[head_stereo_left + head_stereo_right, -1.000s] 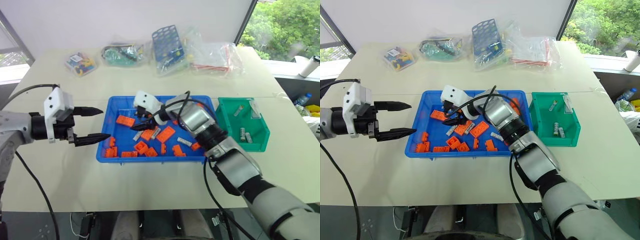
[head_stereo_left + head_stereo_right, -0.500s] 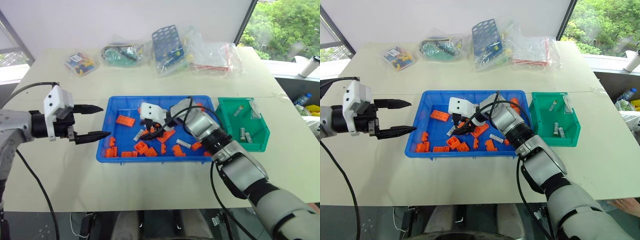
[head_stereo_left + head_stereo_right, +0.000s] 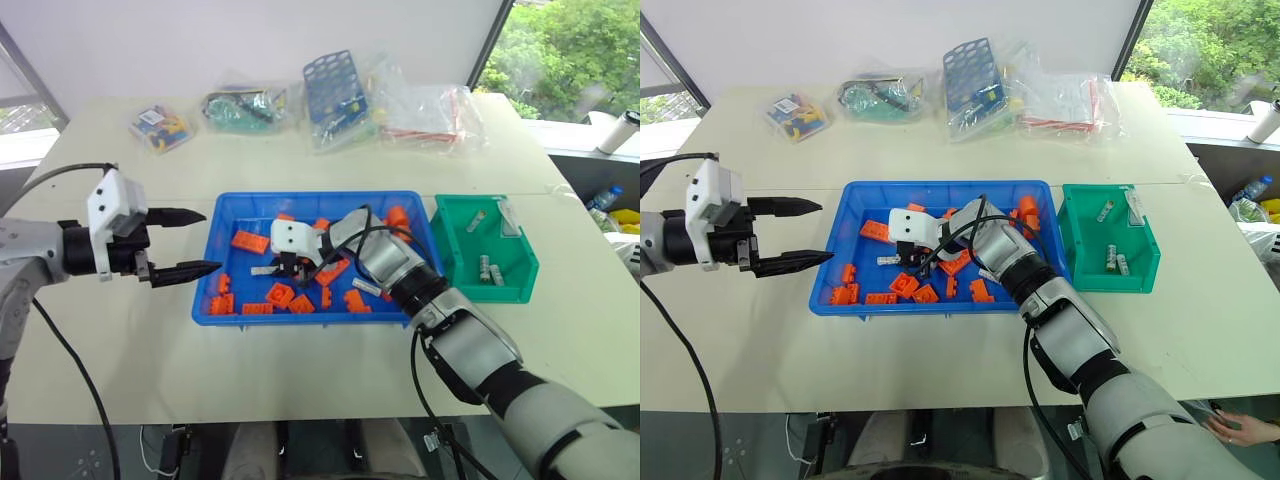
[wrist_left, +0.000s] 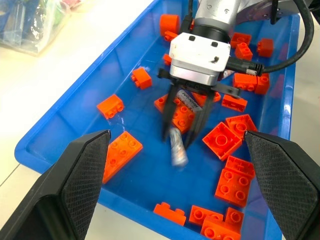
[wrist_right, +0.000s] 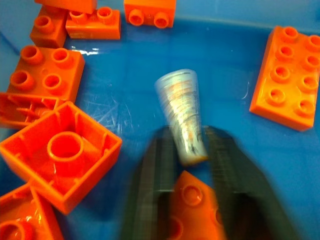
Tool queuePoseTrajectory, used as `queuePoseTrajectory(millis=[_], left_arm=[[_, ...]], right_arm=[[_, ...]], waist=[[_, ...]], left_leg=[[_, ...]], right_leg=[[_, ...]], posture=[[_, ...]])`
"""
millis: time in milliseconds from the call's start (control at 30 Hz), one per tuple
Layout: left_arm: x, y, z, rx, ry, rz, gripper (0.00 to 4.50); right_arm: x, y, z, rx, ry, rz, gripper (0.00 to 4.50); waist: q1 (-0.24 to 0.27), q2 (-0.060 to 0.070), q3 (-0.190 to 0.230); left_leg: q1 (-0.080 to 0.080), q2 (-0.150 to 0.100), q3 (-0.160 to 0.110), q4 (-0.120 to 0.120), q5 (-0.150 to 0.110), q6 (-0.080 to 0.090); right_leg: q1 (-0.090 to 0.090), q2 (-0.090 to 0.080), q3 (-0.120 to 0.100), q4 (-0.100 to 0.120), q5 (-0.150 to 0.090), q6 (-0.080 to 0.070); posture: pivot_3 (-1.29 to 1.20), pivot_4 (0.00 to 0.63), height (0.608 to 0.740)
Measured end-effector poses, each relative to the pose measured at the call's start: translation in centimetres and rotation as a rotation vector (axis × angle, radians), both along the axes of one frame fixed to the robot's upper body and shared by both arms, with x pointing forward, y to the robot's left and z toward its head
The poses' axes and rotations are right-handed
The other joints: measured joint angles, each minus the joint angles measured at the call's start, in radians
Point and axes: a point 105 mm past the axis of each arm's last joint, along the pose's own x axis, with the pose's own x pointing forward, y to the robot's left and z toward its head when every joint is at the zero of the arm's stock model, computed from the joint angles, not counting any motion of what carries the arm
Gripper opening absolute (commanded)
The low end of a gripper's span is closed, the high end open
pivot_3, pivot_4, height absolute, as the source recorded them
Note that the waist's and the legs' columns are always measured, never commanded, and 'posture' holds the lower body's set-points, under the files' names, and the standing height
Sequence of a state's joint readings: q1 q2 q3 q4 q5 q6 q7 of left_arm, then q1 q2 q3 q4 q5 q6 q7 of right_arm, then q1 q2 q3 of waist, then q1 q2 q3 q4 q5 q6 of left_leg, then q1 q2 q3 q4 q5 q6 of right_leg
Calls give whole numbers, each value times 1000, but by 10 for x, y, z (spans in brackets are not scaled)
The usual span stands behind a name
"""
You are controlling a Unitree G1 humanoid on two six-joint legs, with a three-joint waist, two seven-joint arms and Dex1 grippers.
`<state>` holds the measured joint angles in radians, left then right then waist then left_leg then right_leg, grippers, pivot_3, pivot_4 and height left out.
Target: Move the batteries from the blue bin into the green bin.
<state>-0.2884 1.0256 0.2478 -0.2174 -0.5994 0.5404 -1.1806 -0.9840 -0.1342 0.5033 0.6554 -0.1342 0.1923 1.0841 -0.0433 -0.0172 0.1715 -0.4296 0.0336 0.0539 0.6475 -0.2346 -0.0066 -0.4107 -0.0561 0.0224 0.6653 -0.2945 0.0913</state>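
Observation:
The blue bin (image 3: 300, 318) lies mid-table with several orange bricks (image 3: 250, 241) scattered in it. My right gripper (image 3: 283, 268) is low inside the bin, shut on a silver-grey battery (image 5: 182, 120), which sticks out past the fingertips (image 4: 176, 150) just above the bin floor. Another battery (image 3: 367, 286) lies by my right forearm. The green bin (image 3: 452, 255) stands right of the blue bin and holds several batteries (image 3: 485, 268). My left gripper (image 3: 197, 242) hovers open over the table just left of the blue bin, with nothing between its fingers.
Along the table's back edge lie clear bags of parts (image 3: 160, 127), (image 3: 245, 108), (image 3: 430, 115) and a blue perforated rack (image 3: 338, 88). A person's hand (image 3: 1240, 430) shows at the lower right, beyond the table's front edge.
My right gripper has dropped lower and shifted left in the blue bin, then shut on a battery. The left gripper has stayed where it was, open.

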Motion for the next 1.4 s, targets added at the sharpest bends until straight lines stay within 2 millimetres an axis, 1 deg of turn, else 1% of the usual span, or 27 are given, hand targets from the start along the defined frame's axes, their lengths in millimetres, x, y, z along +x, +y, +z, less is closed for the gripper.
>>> queuePoseTrajectory(millis=[100, 167, 233, 300, 333, 367, 400, 433, 467, 500, 533, 600, 633, 733, 800, 867, 900, 967, 1033, 1100, 1167, 1233, 1267, 1300, 1367, 1400], left_arm=[[0, 0, 0, 0, 0, 0, 4500], [0, -1, 0, -4, -1, 0, 4500], [0, -2, -1, -16, -1, -3, 4500], [0, -6, -2, -32, 7, -11, 4500], [-1, -8, -3, -36, 10, -20, 4500], [-2, -11, -4, -43, 14, -30, 4500], [-2, -13, -5, -48, 14, -36, 4500], [-3, -16, -8, -52, 22, -43, 4500], [-3, -16, -11, -54, 31, -43, 4500], [-2, -18, -12, -63, 34, -46, 4500], [-2, -19, -13, -68, 34, -47, 4500], [0, -20, -13, -72, 31, -47, 4500], [0, -20, -14, -72, 28, -47, 4500], [3, -25, -14, -77, 17, -65, 4500], [6, -26, -14, -86, 12, -70, 4500], [9, -27, -15, -88, 10, -71, 4500], [11, -28, -16, -85, 11, -76, 4500], [13, -29, -15, -90, 4, -84, 4500], [14, -28, -15, -88, 3, -82, 4500], [14, -28, -15, -85, 3, -82, 4500], [14, -28, -14, -83, -1, -85, 4500], [14, -28, -14, -82, -2, -85, 4500], [14, -28, -14, -81, -2, -83, 4500], [14, -28, -14, -81, 0, -83, 4500], [14, -29, -14, -79, -2, -84, 4500], [13, -30, -14, -77, -5, -87, 4500]], right_arm=[[-1, -2, 0, 18, 10, -18, 63], [1, -6, 5, 49, 21, -54, 63], [5, -17, 24, 118, 28, -127, 63], [13, -40, 56, 206, 16, -228, 63], [16, -54, 73, 251, 9, -280, 63], [18, -74, 93, 300, -3, -346, 63], [18, -89, 105, 330, -5, -398, 63], [18, -115, 118, 357, -14, -476, 63], [18, -133, 125, 367, -21, -533, 63], [15, -161, 129, 353, -40, -619, 63], [13, -183, 127, 333, -45, -687, 63], [4, -235, 117, 275, -37, -856, 63], [-1, -253, 112, 254, -20, -914, 63], [-17, -287, 105, 224, -8, -1028, 63], [-26, -302, 98, 197, -9, -1085, 63], [-32, -309, 87, 189, 22, -1125, 1118], [-33, -310, 82, 186, 36, -1140, 1577], [-32, -311, 79, 179, 32, -1154, 2500], [-29, -311, 83, 178, 0, -1152, 2500], [-22, -304, 92, 183, -28, -1121, 2500], [-16, -291, 108, 213, -52, -1065, 2500], [-11, -271, 127, 253, -73, -986, 2500], [-10, -258, 132, 275, -71, -943, 2500], [-9, -239, 135, 294, -65, -879, 2500], [-9, -198, 127, 312, -15, -757, 2500], [-9, -178, 119, 315, 24, -708, 3038]], waist=[[0, 0, 0], [0, 0, 0], [3, 0, 0], [8, 0, 0], [11, 0, 0], [13, 0, 0], [17, 0, 0], [23, 0, 0], [26, 0, 0], [31, 0, 0], [35, 0, 0], [34, 0, 0], [32, 0, 0], [22, 0, 0], [21, 0, 0], [21, 0, 0], [22, 0, 0], [23, 0, 0], [23, 0, 0], [23, 1, 1], [23, 1, 1], [23, 1, 1], [24, 1, 1], [22, 1, 1], [21, 1, 1], [22, 1, 1]], left_leg=[[0, 0, 0, 0, 0, 0], [0, 0, 0, 0, 0, 0], [0, 0, 0, 0, 0, 0], [0, -1, -1, 0, 0, 0], [0, -1, -1, 0, 0, 0], [0, -1, -1, 0, 0, 0], [0, -1, -1, 0, 0, 0], [0, -1, 0, 0, 0, 0], [0, -1, -1, 0, 0, 0], [0, -1, -1, 0, 0, 0], [0, -1, -1, 0, 0, 0], [0, -2, 0, 0, 0, 0], [0, -2, 1, 0, 0, 0], [2, -1, 2, -1, 0, 1], [2, 0, 2, -1, 0, 1], [3, 0, 2, -1, 0, 1], [2, 0, 2, 0, 0, 1], [2, 0, 2, 0, 0, 1], [2, 0, 2, 0, 0, 1], [2, 0, 2, 0, 0, 1], [2, 0, 2, 0, 0, 1], [2, 0, 1, 0, 0, 1], [2, 1, 1, 0, 0, 1], [2, 2, 1, 0, 0, 1], [2, 2, 1, 0, 0, 1], [2, 3, 0, 0, 0, 1]], right_leg=[[0, 0, 0, 0, 0, 0], [0, 0, 0, 0, 0, 0], [0, -1, 0, 0, 0, 0], [0, -2, 0, 0, 0, 0], [0, -2, 0, 0, 0, 0], [1, -3, 0, 0, 0, 0], [1, -4, -1, -1, 0, 0], [1, -5, -1, -1, 0, 0], [1, -5, -1, -1, 0, 0], [1, -5, -1, -2, 0, 0], [2, -5, -1, -3, 0, -1], [2, -6, -1, -3, -2, -3], [2, -6, 0, -3, -2, -3], [2, -4, 2, -2, 0, -1], [2, 0, 2, -2, 0, -1], [2, 1, 2, -2, 0, 0], [2, 1, 2, -2, 0, 0], [2, 1, 2, -2, 0, 0], [2, 1, 2, -2, 0, 0], [1, 2, 2, -2, 0, 0], [1, 2, 3, -2, 0, 0], [1, 2, 2, -2, 0, 0], [1, 3, 2, -2, 0, 0], [1, 3, 3, -2, 0, 0], [2, 5, 3, -2, 0, 0], [1, 5, 3, -2, 0, 0]], posture=[[0, 150, 739], [0, 150, 739], [0, 150, 739], [0, 150, 739], [0, 150, 739], [0, 150, 739], [0, 150, 739], [0, 150, 739], [0, 150, 739], [0, 150, 739], [0, 150, 739], [0, 150, 739], [0, 150, 739], [0, 150, 739], [0, 150, 739], [0, 150, 739], [0, 150, 739], [0, 150, 739], [0, 150, 739], [0, 150, 739], [0, 150, 739], [0, 150, 739], [0, 150, 739], [0, 150, 739], [0, 150, 739], [0, 150, 739]])
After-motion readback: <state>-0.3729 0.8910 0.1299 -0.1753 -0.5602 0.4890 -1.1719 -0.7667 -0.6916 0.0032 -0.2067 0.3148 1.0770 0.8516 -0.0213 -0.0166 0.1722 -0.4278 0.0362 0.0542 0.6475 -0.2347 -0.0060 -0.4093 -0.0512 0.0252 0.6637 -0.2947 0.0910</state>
